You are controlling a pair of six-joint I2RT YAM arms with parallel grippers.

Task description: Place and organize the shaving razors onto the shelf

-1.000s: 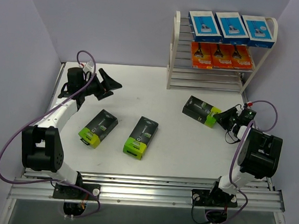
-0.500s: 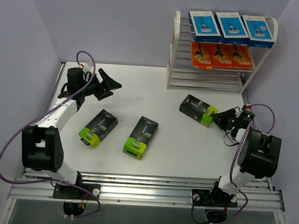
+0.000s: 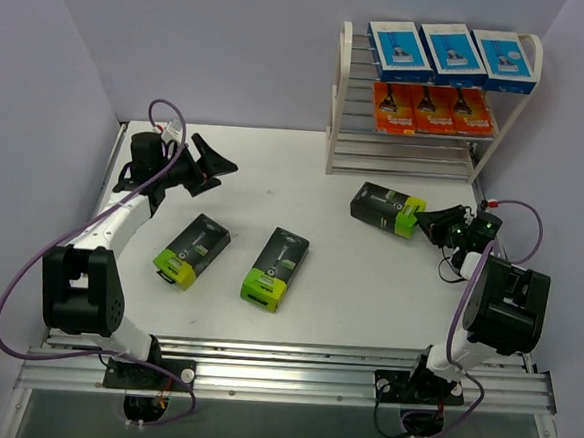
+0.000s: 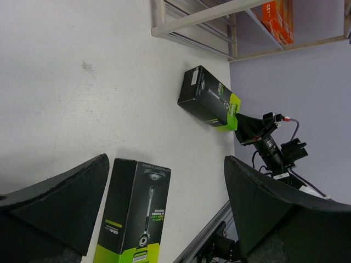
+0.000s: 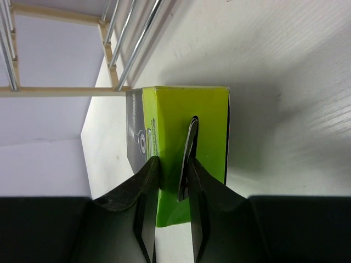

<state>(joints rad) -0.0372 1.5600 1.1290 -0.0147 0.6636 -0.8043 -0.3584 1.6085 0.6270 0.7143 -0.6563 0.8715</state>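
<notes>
The left arm stretches away from its base along the left side. The left claw is turned to the right, with its jaws spread wide. The right arm reaches away from its base along the right side. The right claw is low and points left. Its fingers are close together, with only a narrow gap between them.
</notes>
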